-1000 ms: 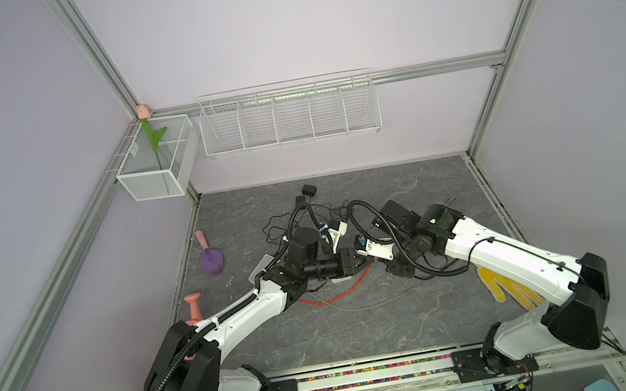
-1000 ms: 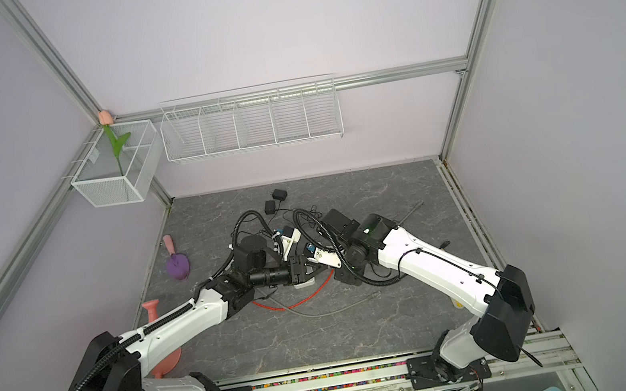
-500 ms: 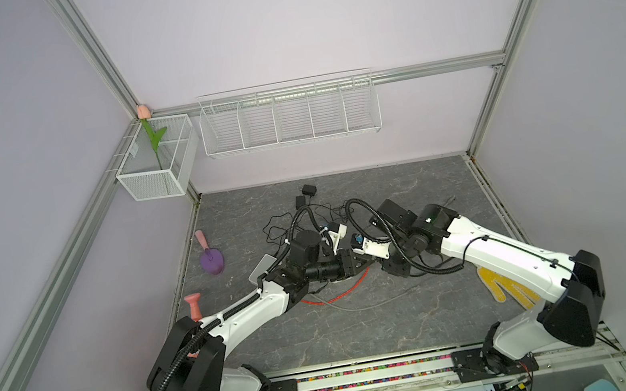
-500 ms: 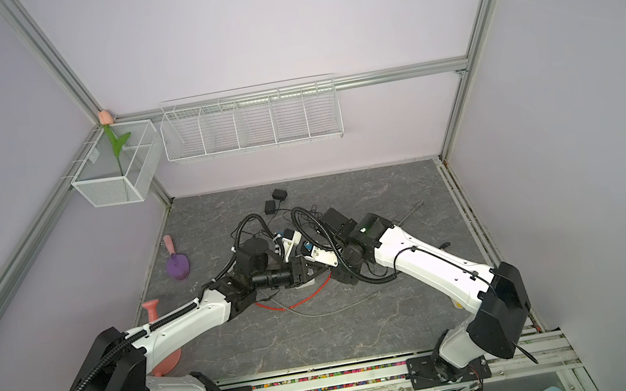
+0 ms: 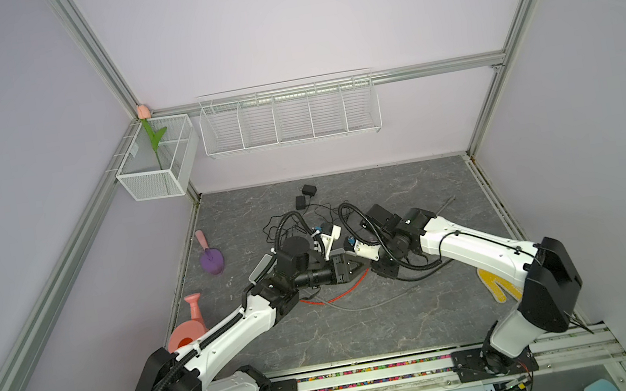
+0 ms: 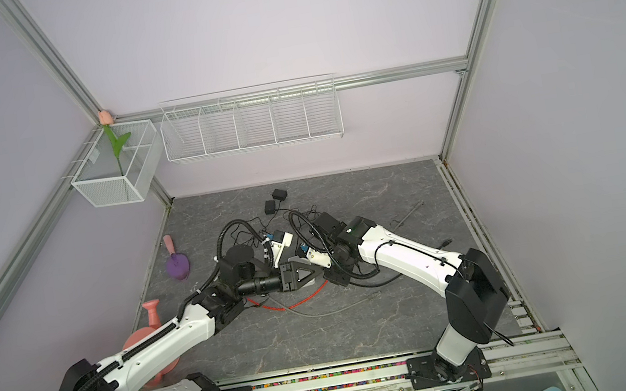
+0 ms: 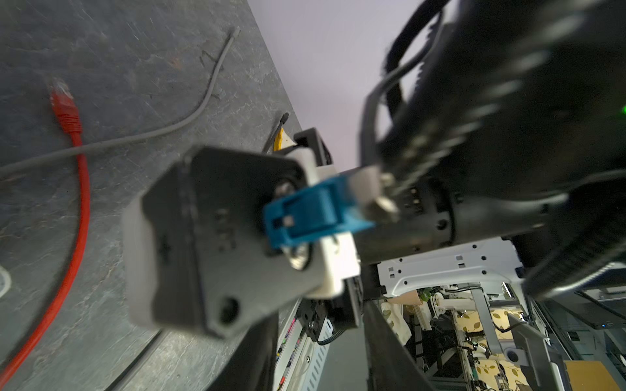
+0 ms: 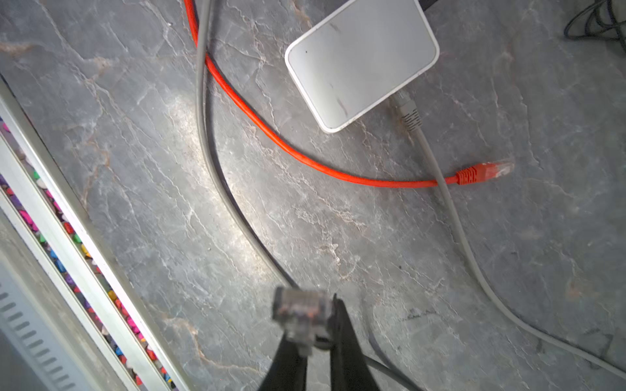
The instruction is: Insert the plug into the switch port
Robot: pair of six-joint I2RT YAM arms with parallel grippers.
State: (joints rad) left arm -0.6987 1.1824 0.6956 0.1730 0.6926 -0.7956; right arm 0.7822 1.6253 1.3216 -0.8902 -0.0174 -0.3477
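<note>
Presently on the grey marble-pattern tabletop [image 8: 338, 237]. Item one: clear RJ45 plug [image 8: 299, 313] on a grey cable [image 8: 210, 152], pinched between the black fingers [image 8: 342, 338] of the right gripper [image 8: 313, 325]; it is held off the surface, well apart from the switch and in no port. Item two: white network switch [image 8: 362, 61], lying flat, with rounded corners and a scuffed top face; a grey booted plug [image 8: 408, 113] sits in its edge. Item three: red patch cable [image 8: 288, 145], loose, curving just beside the switch; its red plug [image 8: 484, 172] lies free on the tabletop, and a grey lead crosses the cable just behind it. Left gripper [image 6: 314, 274]: high over the cables, close to the right one; its fingers seem drawn to a point in both top views, yet whether they clamp anything cannot be told. Raised lettering on a black plate [image 7: 216, 237] at the right arm's end, left wrist view: too blurred to read.
</note>
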